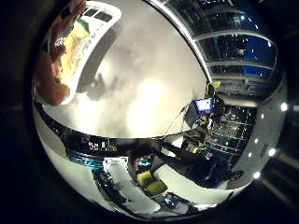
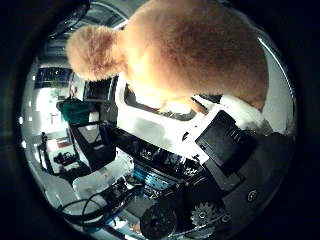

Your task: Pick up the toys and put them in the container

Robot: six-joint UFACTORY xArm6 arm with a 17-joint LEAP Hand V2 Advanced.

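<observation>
Curled white-and-black hand (image 2: 220, 150) clasps a tan, fuzzy plush toy (image 2: 190, 55), held tight against the palm. Beyond lies the pale grey surface (image 1: 140, 79), with a white-rimmed container (image 1: 96, 25) holding yellow items at its edge. Judging by this, the carry is underway; next comes moving over the container, then releasing.

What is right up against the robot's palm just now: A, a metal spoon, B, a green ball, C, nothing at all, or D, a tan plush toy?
D: a furry tan plush toy fills much of the thumb side palm view, pressed against the white and black parts of the hand.
</observation>
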